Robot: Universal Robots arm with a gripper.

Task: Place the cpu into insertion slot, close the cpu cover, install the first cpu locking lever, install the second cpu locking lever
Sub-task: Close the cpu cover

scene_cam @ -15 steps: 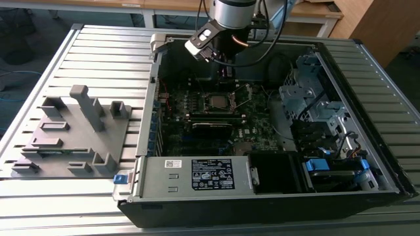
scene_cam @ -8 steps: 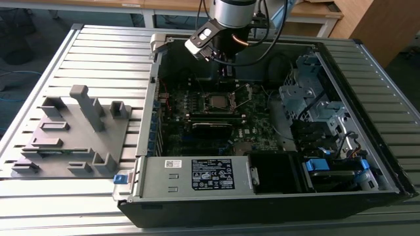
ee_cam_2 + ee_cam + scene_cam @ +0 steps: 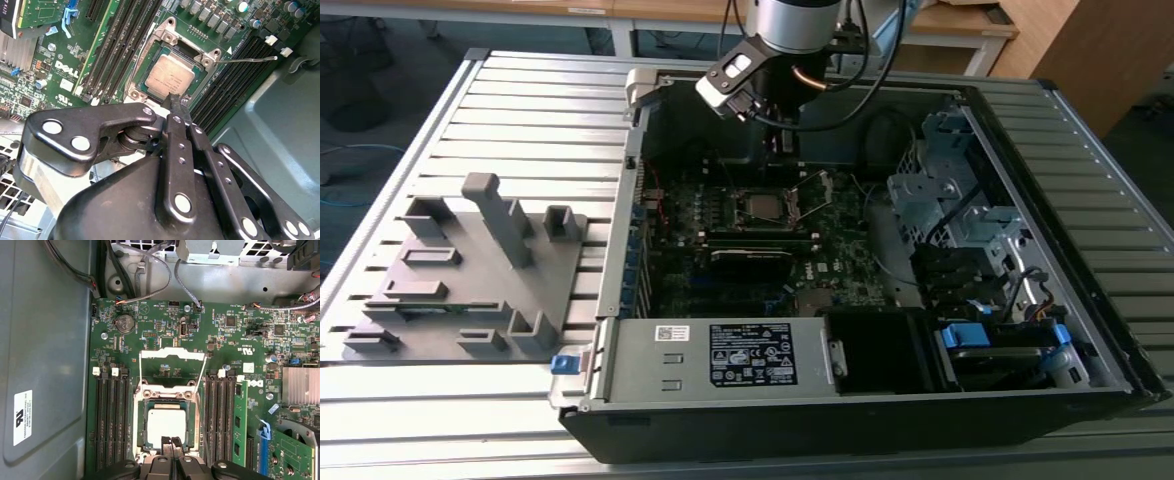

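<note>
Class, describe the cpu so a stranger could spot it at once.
Inside the open computer case lies a green board. Midway between its two banks of long black slots sits a square socket. The cpu is the flat, dull silver square lying in it, unlike the finned block nearby.

cpu [image 3: 170, 75]: dull silver-grey metal top, smooth, matt
gripper [image 3: 174, 98]: black metal links, semi-gloss, bright rivets
motherboard [image 3: 165, 325]: green board, smooth, faint sheen
computer case [image 3: 50, 340]: grey sheet metal, matt
table [image 3: 534, 110]: ribbed silvery metal, brushed look
holder block [image 3: 467, 270]: grey plastic, matt
heatsink [image 3: 300, 385]: bare finned metal, shiny
</note>
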